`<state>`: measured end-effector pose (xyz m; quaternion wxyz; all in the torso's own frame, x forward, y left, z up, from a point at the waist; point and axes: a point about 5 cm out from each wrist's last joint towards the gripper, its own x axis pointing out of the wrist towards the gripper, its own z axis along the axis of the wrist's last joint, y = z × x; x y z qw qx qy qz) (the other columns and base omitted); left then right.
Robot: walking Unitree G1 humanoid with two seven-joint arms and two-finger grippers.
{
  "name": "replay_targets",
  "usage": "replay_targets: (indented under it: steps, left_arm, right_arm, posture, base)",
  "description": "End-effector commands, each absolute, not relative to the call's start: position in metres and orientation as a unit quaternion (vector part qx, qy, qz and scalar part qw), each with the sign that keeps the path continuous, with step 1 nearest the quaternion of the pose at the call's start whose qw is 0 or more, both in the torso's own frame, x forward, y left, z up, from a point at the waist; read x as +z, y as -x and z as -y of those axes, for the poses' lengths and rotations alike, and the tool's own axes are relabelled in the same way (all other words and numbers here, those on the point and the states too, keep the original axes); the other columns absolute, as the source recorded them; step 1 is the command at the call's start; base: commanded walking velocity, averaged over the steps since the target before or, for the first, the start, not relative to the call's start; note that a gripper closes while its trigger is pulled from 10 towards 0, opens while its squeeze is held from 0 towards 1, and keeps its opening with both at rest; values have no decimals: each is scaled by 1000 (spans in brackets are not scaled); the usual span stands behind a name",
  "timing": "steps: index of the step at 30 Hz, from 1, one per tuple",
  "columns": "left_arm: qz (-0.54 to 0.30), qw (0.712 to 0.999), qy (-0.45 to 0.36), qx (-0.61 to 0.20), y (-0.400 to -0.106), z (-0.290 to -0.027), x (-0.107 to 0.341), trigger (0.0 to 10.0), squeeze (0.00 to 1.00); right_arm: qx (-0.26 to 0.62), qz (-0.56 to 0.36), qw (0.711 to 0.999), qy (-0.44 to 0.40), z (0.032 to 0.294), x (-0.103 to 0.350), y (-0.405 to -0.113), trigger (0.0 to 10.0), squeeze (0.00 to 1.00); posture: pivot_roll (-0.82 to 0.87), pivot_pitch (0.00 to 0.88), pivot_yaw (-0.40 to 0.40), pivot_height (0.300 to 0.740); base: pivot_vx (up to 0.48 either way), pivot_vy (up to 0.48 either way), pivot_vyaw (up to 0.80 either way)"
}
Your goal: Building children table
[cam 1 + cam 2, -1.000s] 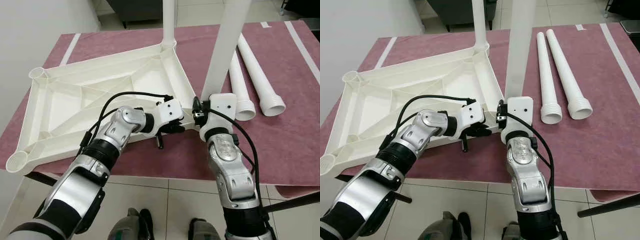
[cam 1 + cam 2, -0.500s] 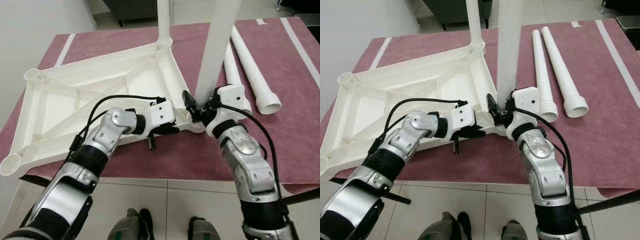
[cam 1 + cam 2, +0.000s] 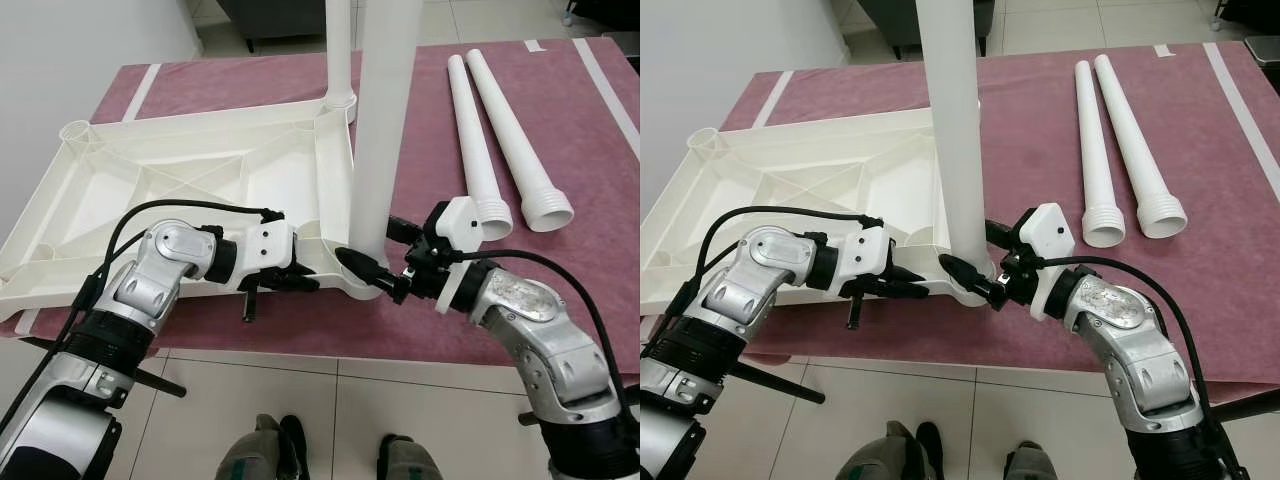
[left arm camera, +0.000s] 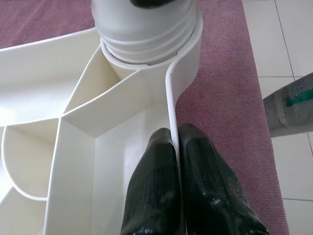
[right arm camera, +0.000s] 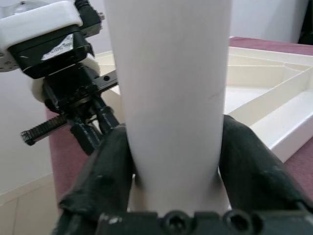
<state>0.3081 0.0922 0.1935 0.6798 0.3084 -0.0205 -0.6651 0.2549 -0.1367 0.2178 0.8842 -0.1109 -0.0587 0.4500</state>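
One white leg (image 3: pixel 385 120) stands upright in the near corner socket of the upside-down tabletop (image 3: pixel 200 190), and the right gripper (image 3: pixel 378 258) has its two fingers clamped around the leg's base. Just beside it, the left gripper (image 4: pixel 178 186) is pinched tight on the tabletop's thin edge wall. Beyond the right gripper, two spare legs (image 3: pixel 510 130) lie side by side on the maroon cloth (image 3: pixel 560 290). Another leg (image 3: pixel 340 50) sits in the far corner.

Silver jointed arms, white wrist housings, looping black cables, glossy black fingers (image 4: pixel 205 191).
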Motion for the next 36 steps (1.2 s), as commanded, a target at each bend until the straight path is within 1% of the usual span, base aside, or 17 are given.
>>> replay_targets:
  steps: [1,4,6,7,11,13,15,17,19,20,22,24,29,30,31,32,36]
  left_arm:
    - [76,681,-318,-655,-306,-93,215,10000,0]
    - [78,683,-312,-656,-305,-90,215,10000,0]
    - [84,680,-303,-662,-303,-82,214,10000,0]
    - [84,680,-303,-662,-303,-82,214,10000,0]
    - [96,697,-297,-645,-311,-64,216,10000,0]
    - [97,703,-297,-639,-313,-60,217,10000,0]
    - [101,716,-292,-626,-321,-48,220,10000,0]
    - [102,718,-291,-624,-322,-45,220,10000,0]
    - [103,730,-280,-615,-328,-34,224,10000,0]
    - [103,730,-280,-615,-328,-34,224,10000,0]
    - [103,750,-272,-594,-338,-19,229,10000,0]
    - [100,765,-271,-576,-344,-8,232,10000,0]
    - [101,765,-272,-575,-345,-3,231,10000,0]
    - [101,763,-274,-577,-345,-5,230,10000,0]
    - [101,761,-275,-578,-345,-6,230,10000,0]
    - [101,760,-278,-579,-344,-9,229,10000,0]
    - [99,753,-283,-585,-342,-14,226,10000,0]
  right_arm:
    - [462,53,880,96,133,214,-252,0,0]
    - [454,54,886,85,132,213,-254,0,0]
    - [412,49,907,78,133,209,-260,0,0]
    - [412,49,907,78,133,209,-260,0,0]
    - [278,7,956,98,137,189,-279,0,0]
    - [255,-2,962,97,137,185,-282,0,0]
    - [174,-34,980,85,140,171,-287,0,0]
    - [155,-42,983,83,140,168,-287,0,0]
    - [102,-53,989,96,140,159,-288,0,0]
    - [102,-53,989,96,140,159,-288,0,0]
    - [25,-70,993,93,140,149,-289,0,0]
    - [-18,-75,993,88,136,145,-289,0,0]
    - [-24,-47,996,71,127,152,-291,0,0]
    - [-22,-29,997,70,127,158,-292,10000,0]
    - [-23,-17,997,71,128,162,-292,10000,0]
    - [-18,-4,998,66,129,166,-292,10000,1000]
    - [7,28,998,56,131,178,-294,10000,1000]
  posture:
    - [-66,166,168,740]
    - [-70,165,168,740]
    - [-73,164,169,740]
    - [-73,164,169,740]
    - [-71,162,166,740]
    - [-71,162,166,740]
    - [-65,163,165,740]
    - [-65,163,165,740]
    - [-62,168,168,740]
    - [-62,168,168,740]
    - [-63,171,176,740]
    - [-63,171,176,740]
    - [-68,175,184,740]
    - [-68,177,188,740]
    - [-68,177,188,740]
    - [-65,177,186,740]
    - [-64,178,187,740]
  base:
    - [0,0,0]
    - [0,0,0]
    - [0,0,0]
    - [0,0,0]
    - [0,0,0]
    - [0,0,0]
    - [0,0,0]
    - [0,0,0]
    - [0,0,0]
    - [0,0,0]
    - [0,0,0]
    - [0,0,0]
    - [0,0,0]
    - [0,0,0]
    - [0,0,0]
    - [0,0,0]
    - [0,0,0]
